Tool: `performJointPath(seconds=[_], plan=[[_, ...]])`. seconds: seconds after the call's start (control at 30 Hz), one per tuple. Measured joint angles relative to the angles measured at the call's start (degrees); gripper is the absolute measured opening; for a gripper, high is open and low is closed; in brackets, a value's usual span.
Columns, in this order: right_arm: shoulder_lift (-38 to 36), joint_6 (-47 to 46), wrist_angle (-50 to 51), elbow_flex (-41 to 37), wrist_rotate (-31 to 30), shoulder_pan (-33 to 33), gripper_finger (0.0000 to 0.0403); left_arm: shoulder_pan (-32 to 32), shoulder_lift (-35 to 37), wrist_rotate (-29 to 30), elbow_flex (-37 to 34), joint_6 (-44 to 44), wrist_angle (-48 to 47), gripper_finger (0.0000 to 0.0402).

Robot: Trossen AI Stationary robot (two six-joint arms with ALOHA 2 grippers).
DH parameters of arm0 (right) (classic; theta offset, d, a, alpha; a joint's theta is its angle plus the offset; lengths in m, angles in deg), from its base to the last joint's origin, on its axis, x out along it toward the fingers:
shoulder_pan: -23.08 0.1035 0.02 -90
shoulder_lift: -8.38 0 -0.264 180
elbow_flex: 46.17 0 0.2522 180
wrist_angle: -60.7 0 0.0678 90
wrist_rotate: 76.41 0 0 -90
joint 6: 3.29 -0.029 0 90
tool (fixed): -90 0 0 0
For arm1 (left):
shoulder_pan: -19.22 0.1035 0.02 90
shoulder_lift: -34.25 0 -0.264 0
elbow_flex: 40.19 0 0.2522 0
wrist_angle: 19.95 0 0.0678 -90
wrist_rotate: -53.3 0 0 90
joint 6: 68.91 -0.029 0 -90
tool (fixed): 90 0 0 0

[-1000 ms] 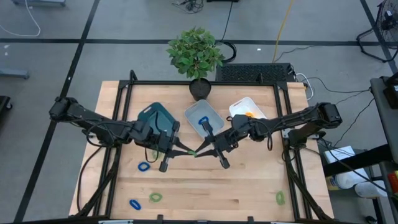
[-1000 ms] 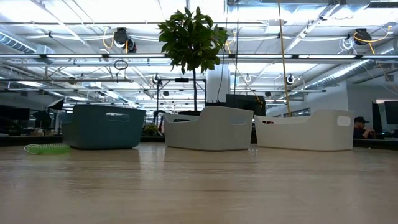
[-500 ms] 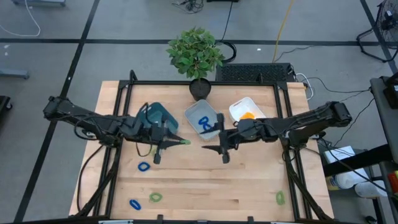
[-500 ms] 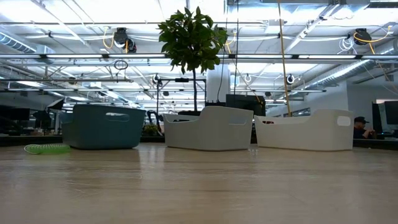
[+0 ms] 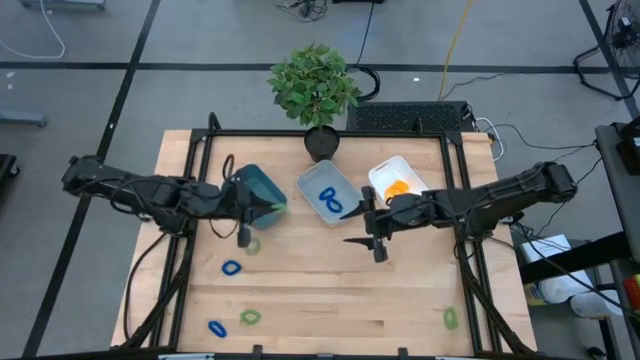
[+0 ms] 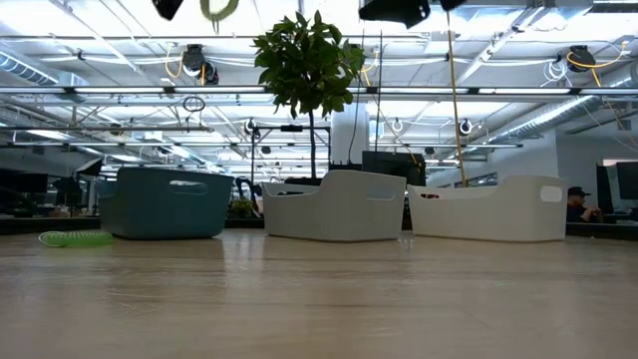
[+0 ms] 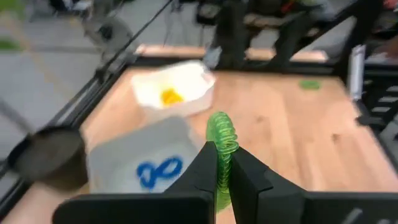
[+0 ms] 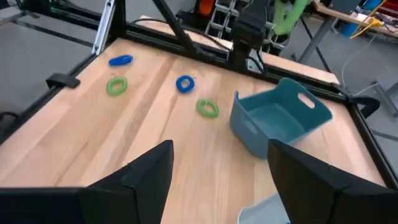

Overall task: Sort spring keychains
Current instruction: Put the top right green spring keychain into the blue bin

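Two arms over table in high view. Left gripper (image 5: 262,208) above near right corner of teal bin (image 5: 252,187), clamped on green keychain (image 5: 271,207). Right gripper (image 5: 366,228) spread wide, empty, just near of grey-blue bin (image 5: 312,182) holding two blue keychains (image 5: 329,200). White bin (image 5: 388,169) holds orange keychains (image 5: 397,186).

Low view: green coil (image 6: 76,238) on table, far left, beside teal bin.

Left wrist view: green keychain pinched upright between fingers (image 7: 202,167).

Right wrist view: fingers (image 8: 148,170) far apart, nothing between; loose blue keychain (image 8: 185,83) and green loose keychain (image 8: 207,108) lie beside teal bin.
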Motion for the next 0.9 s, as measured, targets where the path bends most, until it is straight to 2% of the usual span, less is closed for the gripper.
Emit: performJointPath(seconds=[0.27, 0.57, 0.77, 0.9], plan=[[-4.1, -0.5, -10.7, -9.7, 0.1, 1.0, 0.0243, 8.2, -1.4, 0.2, 2.4, 9.7, -11.5, 0.0017], [-6.5, -0.5, -26.1, -20.6, 0.1, 3.8, 0.0242, 19.9, -7.1, -3.0, 9.1, 14.4, -30.2, 0.0017], [-6.4, 0.0, -31.9, -23.8, 0.0, 4.5, 0.0242, 26.8, -12.7, -5.9, 8.7, 17.0, -41.1, 0.0017], [-6.5, 0.0, -32.4, -23.9, -0.1, 4.5, 0.0242, 30.6, -16.0, -8.7, 7.0, 15.6, -41.3, 0.0017]])
